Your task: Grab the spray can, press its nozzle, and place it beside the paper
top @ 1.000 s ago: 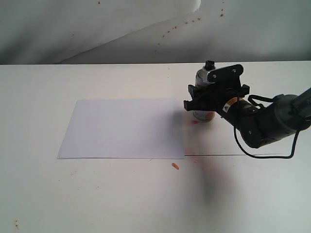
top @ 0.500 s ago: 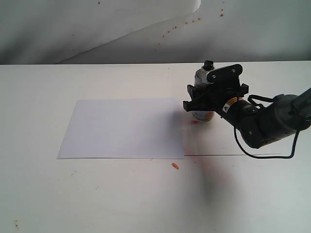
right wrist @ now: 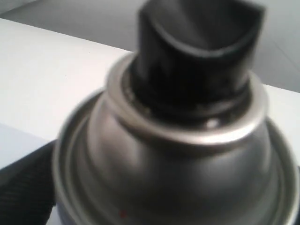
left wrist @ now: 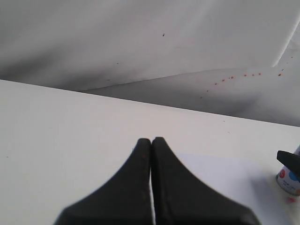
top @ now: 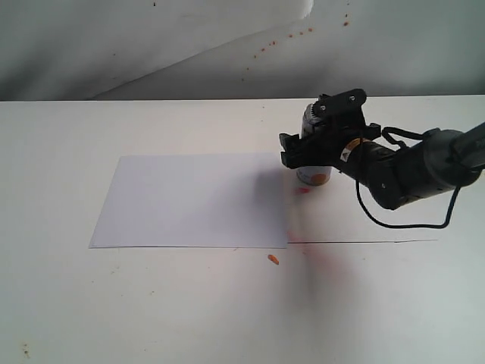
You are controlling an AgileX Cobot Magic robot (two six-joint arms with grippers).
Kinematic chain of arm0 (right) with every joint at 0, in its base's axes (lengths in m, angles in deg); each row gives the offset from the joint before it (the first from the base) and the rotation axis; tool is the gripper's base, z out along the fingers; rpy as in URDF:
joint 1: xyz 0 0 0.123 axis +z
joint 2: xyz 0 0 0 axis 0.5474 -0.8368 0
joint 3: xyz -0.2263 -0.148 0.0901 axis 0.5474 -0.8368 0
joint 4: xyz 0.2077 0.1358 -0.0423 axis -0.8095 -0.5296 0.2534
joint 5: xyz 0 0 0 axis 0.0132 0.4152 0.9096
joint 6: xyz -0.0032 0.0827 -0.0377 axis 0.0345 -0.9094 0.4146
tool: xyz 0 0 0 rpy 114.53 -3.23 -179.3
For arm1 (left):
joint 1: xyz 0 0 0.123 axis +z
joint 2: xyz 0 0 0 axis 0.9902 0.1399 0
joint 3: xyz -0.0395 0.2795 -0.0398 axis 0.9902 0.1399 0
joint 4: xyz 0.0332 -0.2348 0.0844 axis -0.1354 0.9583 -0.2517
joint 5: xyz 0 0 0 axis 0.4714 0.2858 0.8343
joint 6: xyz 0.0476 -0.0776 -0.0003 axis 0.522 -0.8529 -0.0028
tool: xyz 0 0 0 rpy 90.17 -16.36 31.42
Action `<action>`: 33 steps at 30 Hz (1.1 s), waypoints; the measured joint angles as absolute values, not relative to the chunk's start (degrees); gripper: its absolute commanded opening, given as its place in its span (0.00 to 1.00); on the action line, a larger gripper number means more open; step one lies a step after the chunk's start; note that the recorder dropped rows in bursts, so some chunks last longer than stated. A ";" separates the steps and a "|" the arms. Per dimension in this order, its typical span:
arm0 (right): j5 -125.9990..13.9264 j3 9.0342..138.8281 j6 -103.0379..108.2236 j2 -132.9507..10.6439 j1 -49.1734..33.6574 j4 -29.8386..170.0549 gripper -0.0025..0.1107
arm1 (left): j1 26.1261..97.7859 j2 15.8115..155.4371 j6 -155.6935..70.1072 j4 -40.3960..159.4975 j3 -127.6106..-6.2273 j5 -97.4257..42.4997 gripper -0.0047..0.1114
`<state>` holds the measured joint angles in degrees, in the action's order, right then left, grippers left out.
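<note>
The spray can stands just off the right edge of the paper, its dotted lower part showing under my right gripper. That gripper is open around the can's middle, and the can looks slightly tilted. From the right wrist view I see the metal shoulder and the black nozzle very close, with one black finger beside the body. My left gripper is shut on nothing, far from the can, with the paper beyond it.
An orange-red spray stain marks the table beside the can, and an orange scrap lies below the paper's right corner. Red specks dot the grey backdrop. The right arm's black cable hangs low over the table.
My right gripper has opened wider around the can. The can's base sits a little higher in the exterior view, and the arm has swung upward.
</note>
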<state>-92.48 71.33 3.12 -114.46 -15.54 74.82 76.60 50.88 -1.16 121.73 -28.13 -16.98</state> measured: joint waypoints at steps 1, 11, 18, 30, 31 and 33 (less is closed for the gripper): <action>-92.32 71.33 3.12 -114.13 -15.54 74.94 0.81 | 76.60 50.88 -1.16 121.73 -28.13 -16.98 0.04; -83.72 71.42 3.24 -103.10 -15.54 75.32 0.81 | 76.60 50.88 -1.16 121.73 -28.13 -16.98 0.04; -69.87 71.42 1.90 -85.98 -15.54 75.32 0.68 | 76.60 50.88 -1.16 121.73 -28.13 -16.98 0.04; -48.40 71.42 -4.33 -66.43 -15.54 74.37 0.02 | 76.60 50.88 -1.16 121.73 -28.13 -16.98 0.04; -48.37 71.42 -4.33 -65.88 -15.54 74.27 0.02 | 76.60 50.88 -1.16 121.73 -28.13 -16.98 0.04; -48.24 71.42 -4.33 -64.89 -15.54 74.02 0.02 | 76.60 50.88 -1.16 121.73 -28.13 -16.98 0.04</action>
